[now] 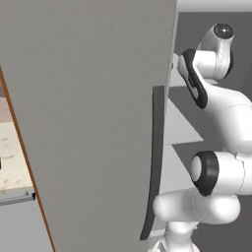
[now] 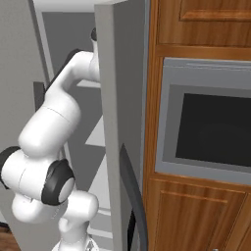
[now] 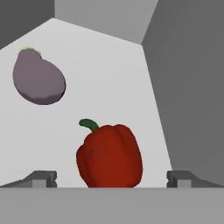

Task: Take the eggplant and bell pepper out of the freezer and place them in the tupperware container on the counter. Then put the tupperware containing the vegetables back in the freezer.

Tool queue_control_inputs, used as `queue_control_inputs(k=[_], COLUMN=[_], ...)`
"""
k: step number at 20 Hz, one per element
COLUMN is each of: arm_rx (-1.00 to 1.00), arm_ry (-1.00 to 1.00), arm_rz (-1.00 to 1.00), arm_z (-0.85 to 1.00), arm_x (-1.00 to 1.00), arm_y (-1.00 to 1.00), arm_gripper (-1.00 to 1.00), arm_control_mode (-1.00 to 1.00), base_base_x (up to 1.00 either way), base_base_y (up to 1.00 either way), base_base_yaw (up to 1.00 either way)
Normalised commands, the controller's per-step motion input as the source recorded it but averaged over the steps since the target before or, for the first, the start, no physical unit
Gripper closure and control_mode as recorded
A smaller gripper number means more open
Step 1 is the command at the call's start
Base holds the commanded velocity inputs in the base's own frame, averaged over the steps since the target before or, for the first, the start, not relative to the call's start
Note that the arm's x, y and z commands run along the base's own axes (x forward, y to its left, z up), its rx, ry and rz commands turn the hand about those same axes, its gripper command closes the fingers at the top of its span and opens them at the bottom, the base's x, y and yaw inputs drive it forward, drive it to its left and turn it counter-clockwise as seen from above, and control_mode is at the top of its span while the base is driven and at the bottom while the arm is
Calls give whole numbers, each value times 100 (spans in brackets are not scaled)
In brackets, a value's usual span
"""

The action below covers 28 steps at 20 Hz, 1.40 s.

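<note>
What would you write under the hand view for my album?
Open tool nears red bell pepper on pale freezer shelf; purple eggplant behind.

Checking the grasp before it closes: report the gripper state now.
Gripper: open, fingers spread either side of the bell pepper, holding nothing.

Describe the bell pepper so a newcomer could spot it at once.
Look inside the open freezer, on the pale shelf the hand camera faces. The bell pepper sits between the two fingers, nearest the camera. It is glossy red and lobed with a curled green stem, unlike the dull purple eggplant farther back.
</note>
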Motion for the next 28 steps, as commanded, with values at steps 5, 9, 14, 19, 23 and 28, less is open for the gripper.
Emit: queue_control_inputs(k=[5,9,14,19,23,28], arm_rx=[0,0,0,0,0,1], arm_ry=[4,6,4,2,1,0], arm_rz=[0,0,0,0,1,2], arm_z=[-9,-17,-19,-23,-25,-22], arm_x=[20,6,10,9,1,0], arm_y=[0,0,0,0,0,0], arm_gripper=[-100,-100,-100,-100,100,100], arm_control_mode=[-100,-100,-100,-100,-100,-100], base_base_x=[0,0,0,0,0,0], base_base_y=[0,0,0,0,0,0], base_base_yaw=[0,0,0,0,0,0])
